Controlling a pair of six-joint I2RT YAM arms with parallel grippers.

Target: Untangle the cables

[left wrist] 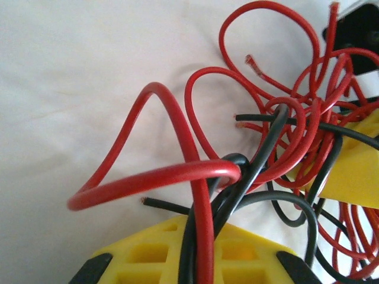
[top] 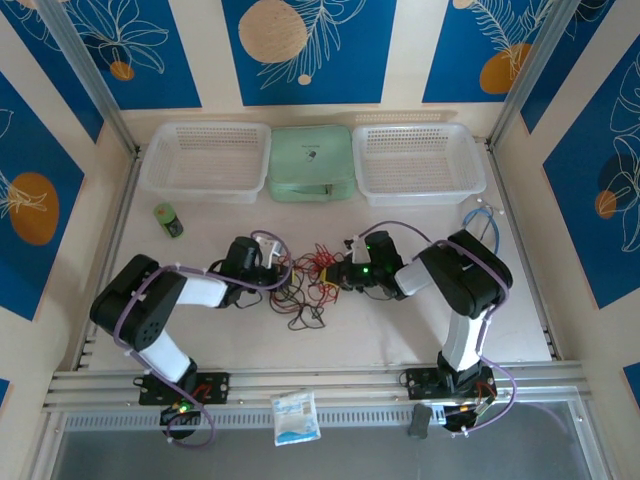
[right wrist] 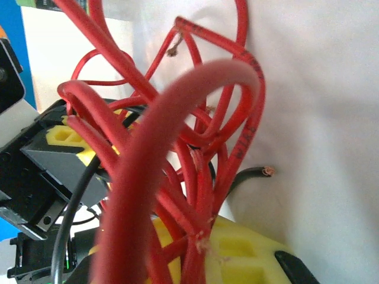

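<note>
Red and black cables (top: pixel 312 278) lay tangled at the middle of the bench (top: pixel 420 335). The left end effector (left wrist: pixel 198 251) and right end effector (right wrist: pixel 204 254) each pinched strands. We judged slow, low, opposed pulls best for loosening them

Red and black cables (top: pixel 308 283) in a tangle between the left claw (top: pixel 278 268) and the right claw (top: pixel 346 272)
</note>
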